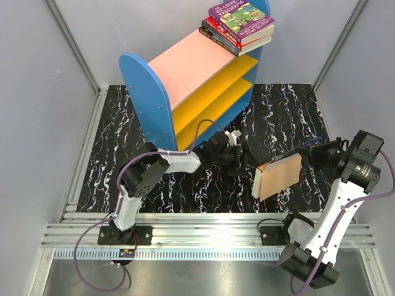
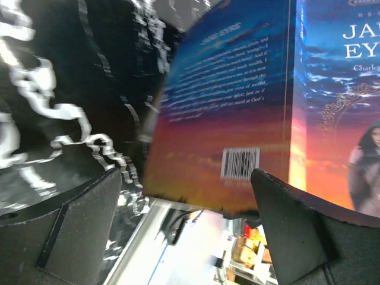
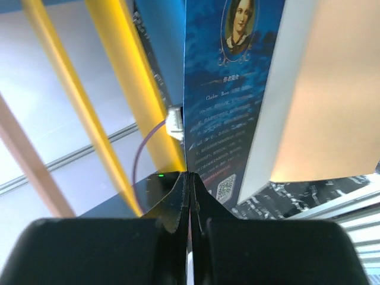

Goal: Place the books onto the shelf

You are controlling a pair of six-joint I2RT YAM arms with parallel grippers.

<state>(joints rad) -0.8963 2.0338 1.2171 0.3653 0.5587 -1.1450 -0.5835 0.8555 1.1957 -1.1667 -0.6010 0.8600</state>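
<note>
Blue is the book (image 1: pixel 279 176) that hangs open in the air over our black table (image 1: pixel 123 160), between our two arms. Our right gripper (image 3: pixel 190 178) pinches its cover tight. Our left gripper (image 1: pixel 239 151) is spread wide beside it, holding nothing. A stack of books (image 1: pixel 237 24) lies on the shelf (image 1: pixel 185 61), on its pink top.

The shelf (image 1: pixel 185 68) is showing blue end panels, a pink top board and two yellow lower boards. The stacked books (image 1: pixel 241 28) are displaying a purple cartoon cover with green patches on top, and red and dark covers beneath. The dark blue book (image 2: pixel 225 113) is shading from deep blue into orange and carrying white print and a black-and-white barcode; its page block is looking tan. The surface (image 1: pixel 278 111) is showing black with white marble veining. The left end effector (image 2: pixel 187 178) and right end effector (image 3: pixel 190 190) are appearing matt black.
</note>
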